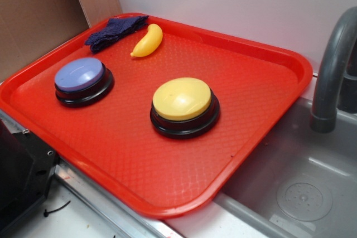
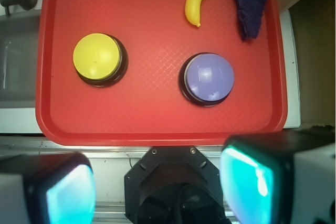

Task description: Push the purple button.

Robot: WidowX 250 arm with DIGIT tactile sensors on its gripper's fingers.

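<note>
Purple button [image 1: 79,74] untouched on red tray [image 1: 167,182]; hand [image 2: 157,187] wide open, holding nothing.
Button sits near the tray's left edge in the exterior view, well apart from yellow button [image 1: 182,99] at centre. Toy banana [image 1: 148,41] and navy cloth [image 1: 115,30] lie at the far corner. Hand's fingers [image 2: 252,179] hang outside the near edge.

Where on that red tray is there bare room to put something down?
The near strip in front of the purple button and yellow button, plus the sink-side end of the tray. It is crowded in the far corner, around the banana and cloth.
</note>
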